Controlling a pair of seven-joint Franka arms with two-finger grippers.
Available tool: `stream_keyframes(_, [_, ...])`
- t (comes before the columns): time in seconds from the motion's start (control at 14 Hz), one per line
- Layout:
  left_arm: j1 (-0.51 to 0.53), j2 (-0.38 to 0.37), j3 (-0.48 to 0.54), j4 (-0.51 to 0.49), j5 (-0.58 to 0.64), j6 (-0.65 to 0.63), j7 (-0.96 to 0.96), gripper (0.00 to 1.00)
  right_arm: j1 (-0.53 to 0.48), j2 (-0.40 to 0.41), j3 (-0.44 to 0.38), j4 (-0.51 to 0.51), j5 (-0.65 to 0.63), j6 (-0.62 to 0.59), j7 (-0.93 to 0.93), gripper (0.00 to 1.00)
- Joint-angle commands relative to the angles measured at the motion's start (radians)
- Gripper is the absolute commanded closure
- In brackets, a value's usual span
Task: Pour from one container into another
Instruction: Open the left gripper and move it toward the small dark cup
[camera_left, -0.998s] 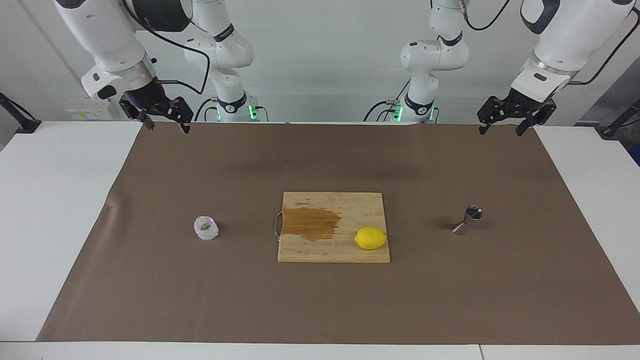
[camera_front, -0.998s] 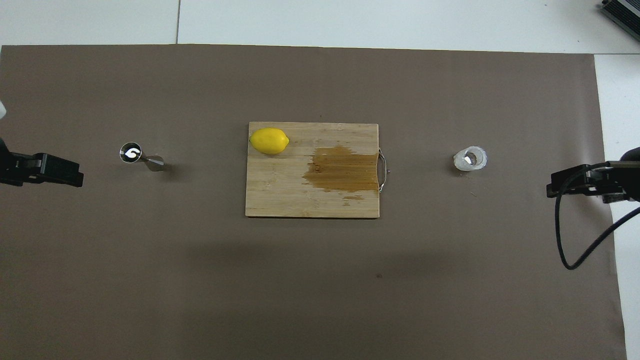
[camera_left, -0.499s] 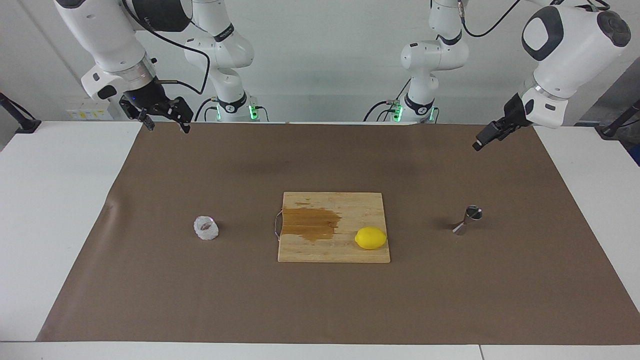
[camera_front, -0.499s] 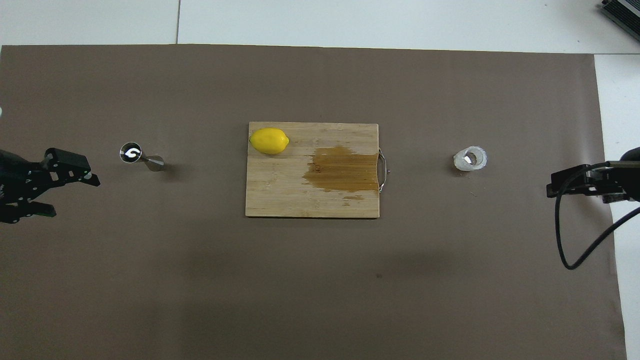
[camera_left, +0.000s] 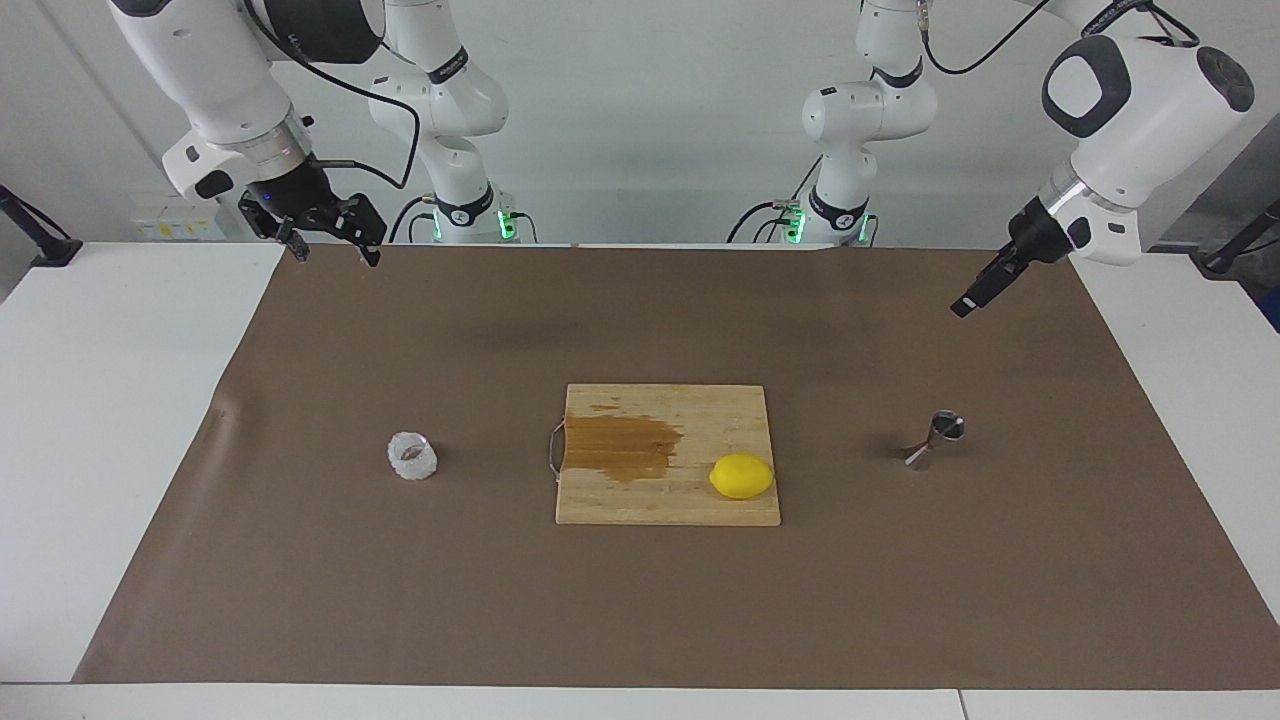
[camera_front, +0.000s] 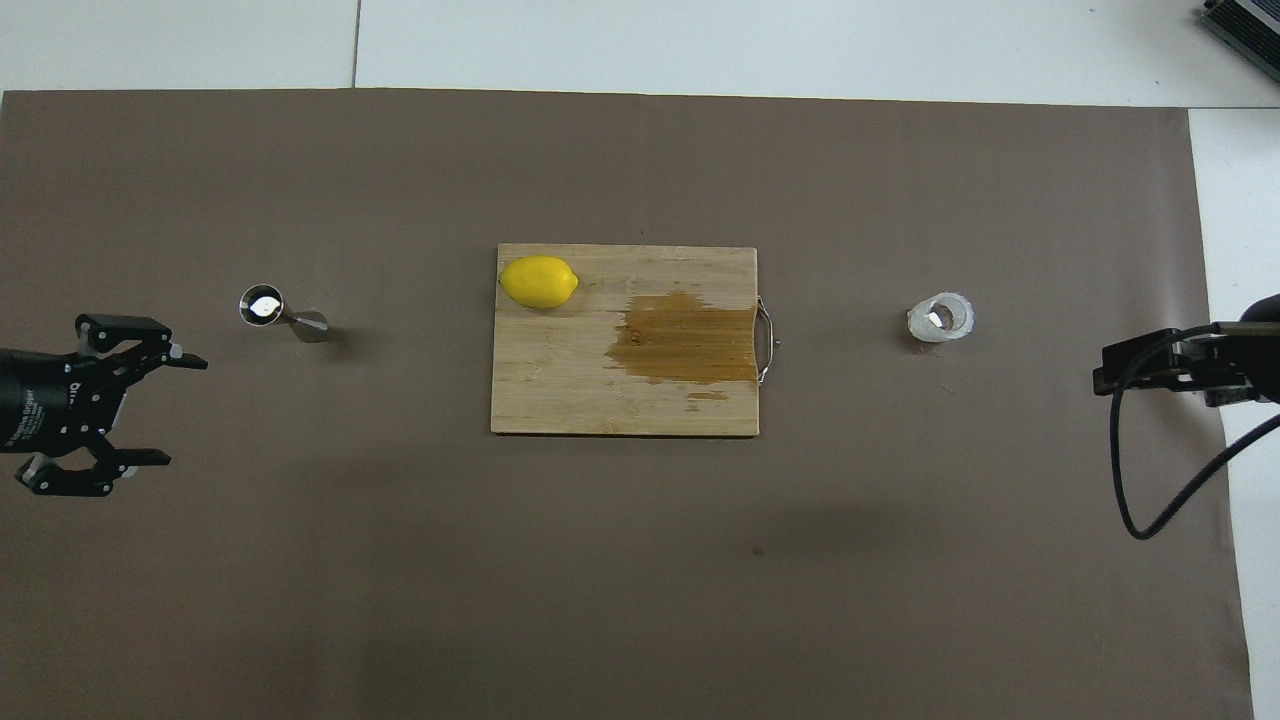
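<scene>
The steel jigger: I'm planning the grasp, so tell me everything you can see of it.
The steel jigger is small, shiny and hourglass-shaped: two cones joined at a narrow waist. It stands upright on the brown mat, open mouth up, toward the left arm's end of the table, apart from the cutting board. Nothing touches it.

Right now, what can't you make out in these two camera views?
- Glass cup: contents too small to tell in either view.
- Steel jigger: fill level unclear; only glare at its mouth overhead.
- Right end effector: cut off by the overhead view's edge.
- Left end effector: seen edge-on in the facing view.
</scene>
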Motion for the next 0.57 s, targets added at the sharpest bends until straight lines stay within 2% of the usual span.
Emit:
stream_keyframes(0.0, [0.036,-0.033,-0.006,-0.075,-0.092,0.076,-0.160,0.00,-0.009,0.000,0.004,0.006,-0.009,-0.002,-0.009,0.00])
stream_keyframes(0.29, [0.038,-0.033,-0.006,-0.131,-0.184,0.170,-0.384,0.00,-0.009,0.000,0.004,0.006,-0.009,-0.002,-0.009,0.00])
stream_keyframes(0.5, [0.070,-0.031,-0.005,-0.161,-0.284,0.193,-0.469,0.00,-0.009,0.000,0.004,0.006,-0.010,-0.002,-0.009,0.00])
